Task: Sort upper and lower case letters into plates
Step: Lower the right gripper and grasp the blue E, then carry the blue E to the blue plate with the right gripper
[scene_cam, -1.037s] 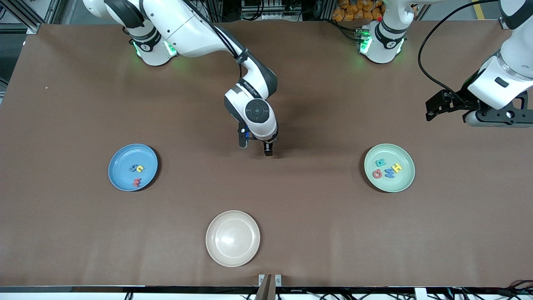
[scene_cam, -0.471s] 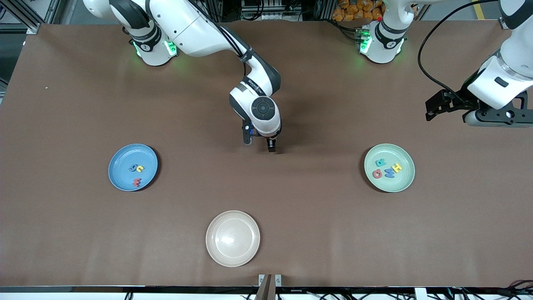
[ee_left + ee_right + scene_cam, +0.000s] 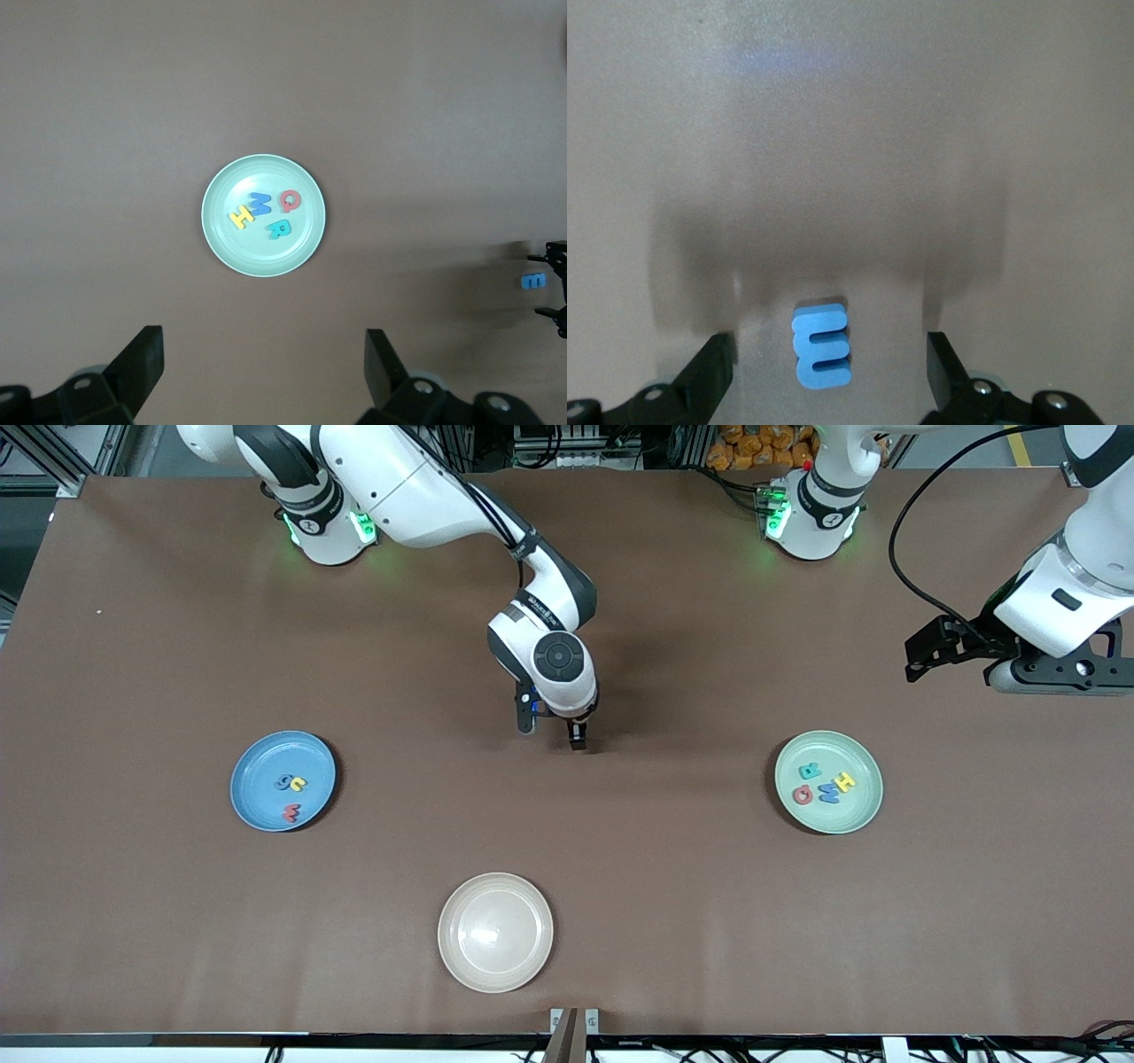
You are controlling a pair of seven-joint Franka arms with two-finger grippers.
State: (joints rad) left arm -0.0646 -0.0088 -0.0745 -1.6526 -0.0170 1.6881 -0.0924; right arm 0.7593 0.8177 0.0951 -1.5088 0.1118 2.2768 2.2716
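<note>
- The right gripper (image 3: 551,733) is low over the middle of the brown table (image 3: 673,886), between the two sorting plates and farther from the front camera than both.
- Its fingers (image 3: 709,372) stand spread wide on either side of a blue letter m (image 3: 821,346), which lies flat on the table between them; neither finger touches the letter.
- In the front view the m shows only as a sliver of blue beside the gripper's finger, mostly hidden under the wrist.
- The left wrist view shows the same blue m (image 3: 533,282) off toward the middle of the table, framed by the right gripper's dark fingertips.
- The sky blue plate (image 3: 257,757) sits toward the right arm's end of the table and holds three letters: a blue one (image 3: 284,782) and a yellow one (image 3: 299,784) touching side by side, and a red one (image 3: 291,812) just nearer the front camera.
- The pale mint green plate (image 3: 864,810) sits toward the left arm's end and holds four letters: a teal R (image 3: 809,771), a red Q (image 3: 803,795), a blue M (image 3: 828,793) and a yellow H (image 3: 844,781), clustered close together.
- The left gripper (image 3: 921,657) waits in the air over bare table toward the left arm's end, with its fingers (image 3: 146,367) spread wide and holding nothing.
- A cream-beige plate (image 3: 461,965) lies nearest the front camera, near the table's middle, with nothing in it.
</note>
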